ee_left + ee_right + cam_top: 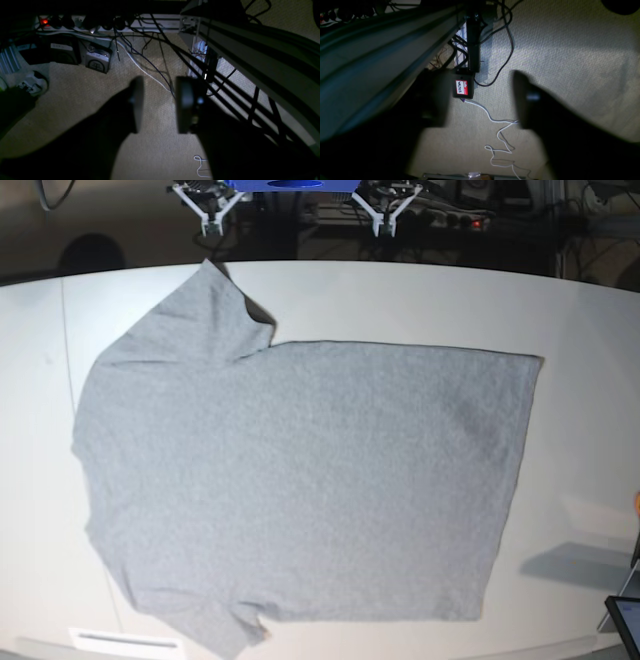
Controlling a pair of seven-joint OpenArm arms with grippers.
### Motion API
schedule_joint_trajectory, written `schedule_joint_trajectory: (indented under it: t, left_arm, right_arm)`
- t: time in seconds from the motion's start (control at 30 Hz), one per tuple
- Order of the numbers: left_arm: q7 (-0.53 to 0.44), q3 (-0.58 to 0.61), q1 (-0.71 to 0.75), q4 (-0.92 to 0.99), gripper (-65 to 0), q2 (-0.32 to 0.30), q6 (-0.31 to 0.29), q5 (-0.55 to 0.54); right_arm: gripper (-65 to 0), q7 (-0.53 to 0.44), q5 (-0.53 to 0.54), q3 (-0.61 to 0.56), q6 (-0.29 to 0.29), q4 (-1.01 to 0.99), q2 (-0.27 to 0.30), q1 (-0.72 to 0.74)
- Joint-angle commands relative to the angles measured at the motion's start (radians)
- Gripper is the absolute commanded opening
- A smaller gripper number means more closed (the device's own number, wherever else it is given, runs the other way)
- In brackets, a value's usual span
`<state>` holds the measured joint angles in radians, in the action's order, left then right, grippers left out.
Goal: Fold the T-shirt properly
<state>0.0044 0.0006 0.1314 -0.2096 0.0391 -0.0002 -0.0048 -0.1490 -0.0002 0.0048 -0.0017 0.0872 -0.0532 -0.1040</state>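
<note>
Lying flat, plain side up, the T-shirt (300,480) runs lengthwise left-right across the table (400,300); left gripper (158,105) and right gripper (480,100), both released and empty, hang off the table over carpet (82,90), the right visibly nearer the shirt.

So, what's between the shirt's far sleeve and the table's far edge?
Only bare white table; base view shows the T-shirt's sleeve tip nearly reaching that edge.

Heather-grey short-sleeved cotton T-shirt (300,480): plain, unpatterned. White round-edged desk (400,300): plain. Beige woven carpet floor (82,100): fine weave texture. Small black box (462,88): red-and-white label, black lettering.
</note>
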Motion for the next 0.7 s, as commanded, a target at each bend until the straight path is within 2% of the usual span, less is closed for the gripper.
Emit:
schedule_joint_trajectory:
  t: [0.0, 0.03, 0.07, 0.33, 0.37, 0.4, 0.47, 0.5, 0.57, 0.6, 0.67]
  left_arm:
    - [-0.008, 0.000, 0.007, -0.001, -39.6, 0.002, 0.004, -0.001]
    - [-0.010, 0.005, 0.007, -0.001, -38.1, 0.003, 0.004, -0.001]
    - [-0.010, 0.008, 0.009, -0.001, -38.0, 0.003, 0.004, -0.001]
    - [-0.011, 0.002, 0.009, -0.001, -39.5, 0.003, 0.004, -0.001]
    - [-0.011, 0.005, 0.009, -0.001, -42.0, 0.003, 0.004, -0.001]
    - [-0.011, 0.000, 0.009, -0.001, -47.7, 0.003, 0.004, -0.001]
    - [-0.011, 0.000, 0.009, -0.001, -65.0, 0.003, 0.004, -0.001]
    - [-0.011, 0.000, 0.009, -0.001, -65.0, 0.003, 0.004, -0.001]
    - [-0.011, 0.003, 0.009, -0.001, -63.7, 0.003, 0.004, -0.001]
    - [-0.011, 0.000, 0.009, -0.001, -63.7, 0.003, 0.004, -0.001]
    - [-0.011, 0.000, 0.009, -0.001, -63.2, 0.003, 0.004, -0.001]
  right_arm:
    - [-14.9, -0.007, 0.004, -0.001, -0.004, 0.001, -0.004, -0.006]
    - [-10.0, -0.007, 0.004, -0.001, -0.004, 0.001, -0.004, -0.006]
    - [-8.4, -0.008, 0.004, -0.001, -0.004, 0.001, -0.004, -0.007]
    - [-10.0, -0.008, 0.004, -0.001, -0.004, 0.001, -0.004, -0.007]
    - [-13.1, -0.008, 0.004, -0.002, -0.004, 0.001, -0.004, -0.007]
    - [-18.7, -0.008, 0.004, -0.002, -0.004, 0.001, -0.004, -0.007]
    - [-34.2, -0.008, 0.004, -0.002, -0.004, 0.001, -0.004, -0.007]
    - [-42.4, -0.008, 0.004, -0.002, -0.004, 0.001, -0.004, -0.007]
    - [-54.0, -0.008, 0.004, 0.002, -0.004, 0.001, -0.004, -0.007]
    - [-56.7, -0.008, 0.004, 0.002, -0.004, 0.001, -0.004, -0.007]
    - [-54.7, -0.008, 0.004, 0.002, -0.004, 0.001, -0.004, -0.007]
